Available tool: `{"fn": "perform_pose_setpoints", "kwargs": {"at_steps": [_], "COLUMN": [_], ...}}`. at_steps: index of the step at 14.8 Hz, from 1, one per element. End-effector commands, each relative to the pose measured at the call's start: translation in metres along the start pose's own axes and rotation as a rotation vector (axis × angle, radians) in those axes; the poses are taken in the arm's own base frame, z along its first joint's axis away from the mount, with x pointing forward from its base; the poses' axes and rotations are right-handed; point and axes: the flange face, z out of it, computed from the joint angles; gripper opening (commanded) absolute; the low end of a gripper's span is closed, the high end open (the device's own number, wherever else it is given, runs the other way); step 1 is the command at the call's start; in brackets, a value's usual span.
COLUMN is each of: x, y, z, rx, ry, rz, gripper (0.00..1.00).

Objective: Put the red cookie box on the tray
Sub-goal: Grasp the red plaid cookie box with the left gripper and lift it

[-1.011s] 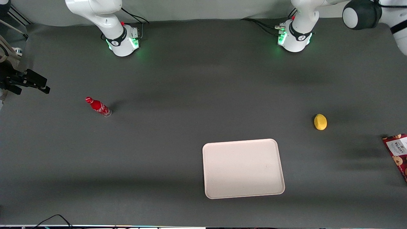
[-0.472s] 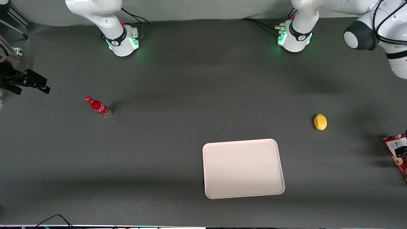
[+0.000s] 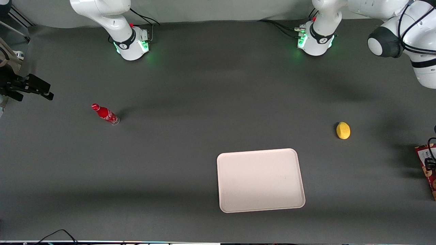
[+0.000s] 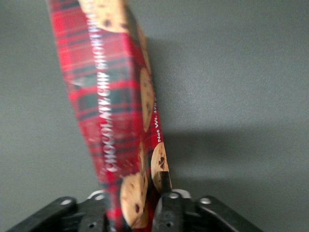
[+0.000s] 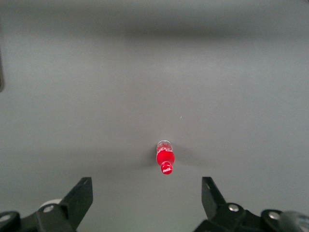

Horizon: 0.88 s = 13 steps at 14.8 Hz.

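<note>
The red cookie box lies at the working arm's end of the table, mostly cut off by the front view's edge. My left gripper is down on it there, with only a dark bit of it showing. In the left wrist view the tartan box runs lengthwise out from between the jaws of the gripper. One black fingertip presses its cookie-printed side; the other is hidden by the box. The gripper is shut on the box. The cream tray lies bare, nearer the front camera, well apart from the box.
A yellow lemon sits between the tray and the box, a little farther from the camera. A small red soda bottle stands toward the parked arm's end. Dark grey mat covers the table.
The working arm swung down over the box and its gripper now sits on it. The box's visible corner has shifted slightly toward the table's end.
</note>
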Motion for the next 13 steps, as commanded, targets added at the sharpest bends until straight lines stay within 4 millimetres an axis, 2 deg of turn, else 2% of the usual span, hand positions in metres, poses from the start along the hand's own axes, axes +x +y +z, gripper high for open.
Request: {"fn": "perform_pose_setpoints", "kwargs": {"at_steps": [1, 3, 6, 7, 9, 11, 13], "x": [0.008, 0.015, 0.041, 0.052, 0.070, 0.085, 0.095], "y": [0.002, -0.002, 0.006, 0.011, 0.033, 0.067, 0.103], "z": [-0.009, -0.037, -0.099, -0.127, -0.179, -0.228, -0.267], "rx": [-0.024, -0.040, -0.062, -0.068, -0.076, -0.087, -0.126], "ry": [-0.009, -0.037, -0.104, -0.130, -0.173, -0.193, -0.216], "rz": [-0.019, -0.055, -0.120, -0.148, -0.187, -0.244, -0.300], "gripper": [0.00, 0.00, 0.00, 0.00, 0.00, 0.00, 0.00]}}
